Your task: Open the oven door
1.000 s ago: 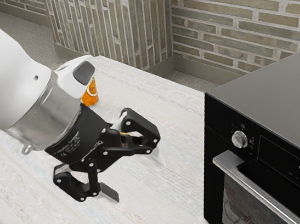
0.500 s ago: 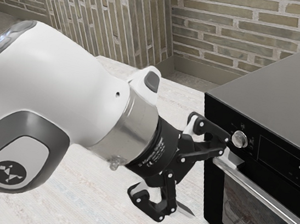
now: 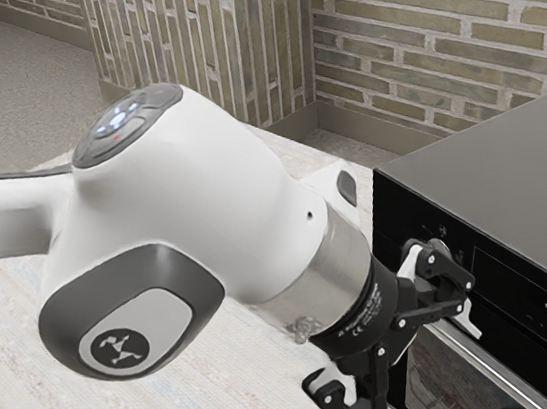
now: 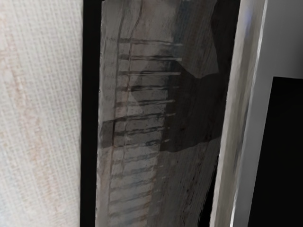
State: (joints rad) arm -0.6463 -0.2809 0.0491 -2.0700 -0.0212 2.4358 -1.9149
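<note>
Gripper (image 3: 436,375) has been brought closer to oven door (image 3: 475,400), held wide; handle (image 3: 515,382) is seen stretching lengthwise from it toward the exterior view's near right.

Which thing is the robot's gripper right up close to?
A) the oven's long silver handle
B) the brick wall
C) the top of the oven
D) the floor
A, because in the exterior view the gripper, its jaws spread apart, is down at the oven's front, by the long silver handle.
</note>
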